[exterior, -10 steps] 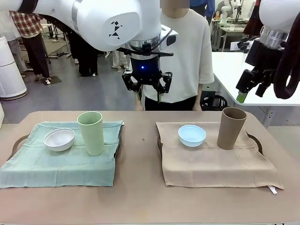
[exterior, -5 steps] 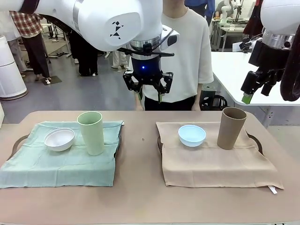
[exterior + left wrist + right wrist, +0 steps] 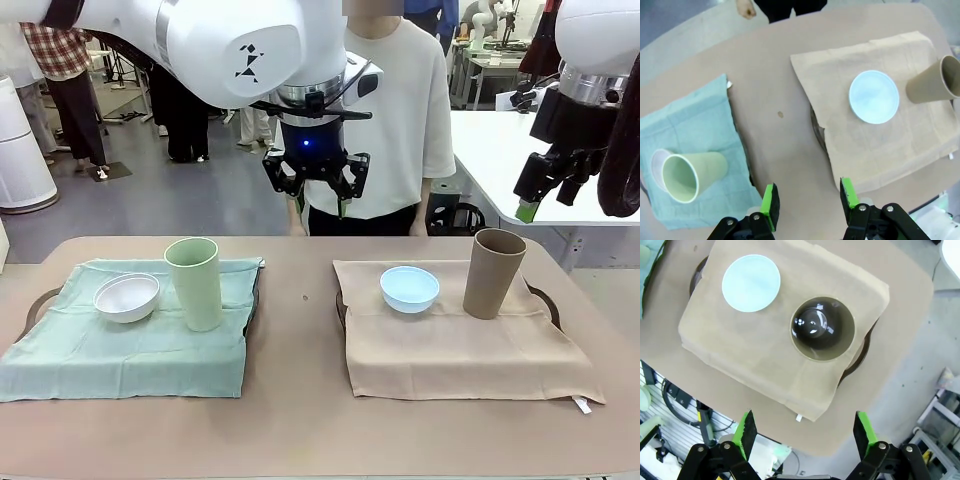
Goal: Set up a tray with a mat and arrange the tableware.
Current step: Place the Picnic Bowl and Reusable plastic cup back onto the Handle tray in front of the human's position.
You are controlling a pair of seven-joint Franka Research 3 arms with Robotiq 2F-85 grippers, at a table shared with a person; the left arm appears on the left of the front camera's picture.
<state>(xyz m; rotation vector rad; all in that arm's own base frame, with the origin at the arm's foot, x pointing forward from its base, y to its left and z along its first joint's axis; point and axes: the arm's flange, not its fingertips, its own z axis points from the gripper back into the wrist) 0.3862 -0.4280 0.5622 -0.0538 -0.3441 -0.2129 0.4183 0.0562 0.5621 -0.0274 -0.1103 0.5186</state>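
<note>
Both arms up over the table (image 3: 300,420); left gripper (image 3: 318,192) hangs above its near middle, jaws partly spread, holding nothing; right gripper (image 3: 545,190) spread wide, empty, high over the tan-brown cup (image 3: 494,272); light blue bowl (image 3: 409,288) just left of that cup; pale green cup (image 3: 194,282) and white bowl (image 3: 127,297) well left

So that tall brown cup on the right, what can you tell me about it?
The tan-brown cup is tall, plain and handleless, slightly wider at the rim than at the base, with a matte outside. From above its inside looks dark and glossy, and empty. It stands upright on the beige mat covering the right-hand tray, near the mat's far right corner. The light blue bowl sits beside it without touching. No gripper or hand touches it.
</note>
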